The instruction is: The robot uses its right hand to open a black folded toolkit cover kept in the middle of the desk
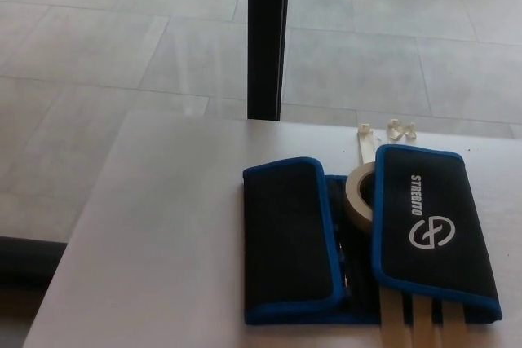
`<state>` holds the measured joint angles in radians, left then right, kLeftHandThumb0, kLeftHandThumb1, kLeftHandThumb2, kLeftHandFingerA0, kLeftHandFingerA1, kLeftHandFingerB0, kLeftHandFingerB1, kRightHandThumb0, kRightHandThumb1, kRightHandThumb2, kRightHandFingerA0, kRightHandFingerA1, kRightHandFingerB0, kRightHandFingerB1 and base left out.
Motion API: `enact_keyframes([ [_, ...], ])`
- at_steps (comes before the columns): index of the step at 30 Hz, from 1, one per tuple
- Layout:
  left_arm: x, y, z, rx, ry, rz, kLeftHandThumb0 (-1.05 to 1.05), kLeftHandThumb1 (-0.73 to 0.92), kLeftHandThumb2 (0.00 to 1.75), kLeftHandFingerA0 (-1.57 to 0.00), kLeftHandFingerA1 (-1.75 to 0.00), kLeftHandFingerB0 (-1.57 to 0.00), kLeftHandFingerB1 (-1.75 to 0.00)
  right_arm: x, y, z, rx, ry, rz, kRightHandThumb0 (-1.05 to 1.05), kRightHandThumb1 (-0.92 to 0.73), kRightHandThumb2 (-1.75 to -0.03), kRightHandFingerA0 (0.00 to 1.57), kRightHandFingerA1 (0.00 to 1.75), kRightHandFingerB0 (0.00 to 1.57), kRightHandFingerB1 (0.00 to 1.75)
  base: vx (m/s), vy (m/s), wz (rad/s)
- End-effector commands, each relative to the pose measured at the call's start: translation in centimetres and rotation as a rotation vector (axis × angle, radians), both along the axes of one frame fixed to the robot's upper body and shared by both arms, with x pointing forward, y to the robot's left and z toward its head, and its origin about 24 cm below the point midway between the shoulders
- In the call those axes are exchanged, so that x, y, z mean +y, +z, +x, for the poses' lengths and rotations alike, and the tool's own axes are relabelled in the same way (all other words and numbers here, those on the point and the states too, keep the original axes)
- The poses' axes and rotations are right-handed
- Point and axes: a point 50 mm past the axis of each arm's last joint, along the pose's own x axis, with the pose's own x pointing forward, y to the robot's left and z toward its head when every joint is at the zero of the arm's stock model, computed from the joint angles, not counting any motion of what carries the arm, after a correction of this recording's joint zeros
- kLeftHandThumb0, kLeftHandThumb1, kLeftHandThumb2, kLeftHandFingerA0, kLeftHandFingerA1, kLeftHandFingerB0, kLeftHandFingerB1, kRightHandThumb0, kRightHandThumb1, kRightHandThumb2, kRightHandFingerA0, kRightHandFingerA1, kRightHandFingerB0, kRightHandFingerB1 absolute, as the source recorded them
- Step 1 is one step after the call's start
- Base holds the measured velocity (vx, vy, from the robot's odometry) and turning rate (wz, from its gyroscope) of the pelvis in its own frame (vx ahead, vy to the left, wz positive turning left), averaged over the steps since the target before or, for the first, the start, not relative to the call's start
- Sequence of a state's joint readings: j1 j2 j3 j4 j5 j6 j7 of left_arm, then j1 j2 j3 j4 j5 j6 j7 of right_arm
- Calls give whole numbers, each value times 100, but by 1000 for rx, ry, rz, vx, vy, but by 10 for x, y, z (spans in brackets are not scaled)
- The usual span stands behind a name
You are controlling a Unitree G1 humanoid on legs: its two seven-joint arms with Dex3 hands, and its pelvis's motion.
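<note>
Neither hand appeared in the head view, so we could not record any hold or finger position. The black toolkit cover (359, 238), edged in blue, lay on the white desk (163, 242) toward its right side, both flaps folded inward. A tape roll (357, 195) sat in the gap between them. The right flap bore a white logo.

White "STREBITO" lettering and round logo on toolkit cover (432, 226) right flap
</note>
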<state>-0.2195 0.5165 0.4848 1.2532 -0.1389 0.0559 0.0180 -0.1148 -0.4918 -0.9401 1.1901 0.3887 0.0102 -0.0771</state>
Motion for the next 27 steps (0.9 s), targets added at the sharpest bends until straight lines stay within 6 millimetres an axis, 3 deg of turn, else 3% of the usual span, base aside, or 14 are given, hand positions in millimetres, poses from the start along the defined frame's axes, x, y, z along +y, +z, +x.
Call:
enact_keyframes([
  [1,7,2,-9,36,35,19,-54,60,57,-38,-74,-41,-52,-6,1,-14,-14,-64,87,-36,-50,-105,49,85,33,70,0,0,0],
  [3,7,0,-14,37,38,9,-60,46,87,-31,-66,-39,-61,-8,1,-23,-4,-58,89,-36,-54,-107,40,80,32,70,0,0,0],
  [4,7,0,-15,38,33,9,-54,62,58,-31,-71,-38,-53,-10,2,-23,13,-70,92,-38,-68,-79,60,159,26,78,0,0,0],
  [8,7,-5,-25,70,51,12,-64,46,87,-36,-70,-32,-59,-20,11,-37,60,-240,119,-44,-64,-81,103,175,15,76,0,0,0],
  [9,7,-5,-25,71,61,10,-59,44,87,-39,-71,-31,-58,-24,17,-35,77,-333,127,-43,-82,-67,57,172,1,74,0,0,0],
  [10,7,-5,-25,68,76,5,-59,44,87,-39,-71,-31,-58,-26,22,-32,73,-354,137,-43,-82,-67,57,172,1,74,0,0,0],
  [11,7,-5,-25,69,73,6,-56,43,88,-40,-71,-29,-58,-31,28,-28,-31,-400,126,-41,-72,-82,0,135,0,45,0,0,0],
  [12,7,-5,-26,62,73,4,-54,60,57,-36,-73,-36,-54,-34,35,-24,-67,-449,131,-41,-77,-87,0,120,0,34,0,0,0],
  [14,7,-5,-25,78,57,11,-55,44,89,-40,-71,-30,-58,-39,43,-22,-109,-458,117,-34,-73,-91,0,125,0,25,0,0,0],
  [15,8,-5,-26,85,58,18,-56,60,58,-42,-74,-40,-52,-47,58,-12,-167,-496,99,-51,-86,-79,23,175,0,0,0,0,0],
  [19,7,-5,-25,75,53,21,-56,59,57,-37,-76,-35,-53,-59,90,8,-338,-537,-5,-52,-79,-82,2,147,0,0,0,0,0],
  [20,8,-4,-23,69,56,17,-55,44,88,-40,-72,-29,-58,-64,108,22,-331,-513,-61,-63,-87,-70,25,167,0,0,0,0,0],
  [23,7,-3,-22,68,65,15,-59,44,87,-38,-70,-29,-58,-70,142,45,-454,-424,-132,-70,-80,-73,76,175,0,16,0,0,0],
  [27,8,-3,-23,77,44,23,-53,61,58,-36,-72,-42,-52,-60,178,80,-614,-278,-287,-69,-72,-61,105,140,0,70,0,0,0],
])
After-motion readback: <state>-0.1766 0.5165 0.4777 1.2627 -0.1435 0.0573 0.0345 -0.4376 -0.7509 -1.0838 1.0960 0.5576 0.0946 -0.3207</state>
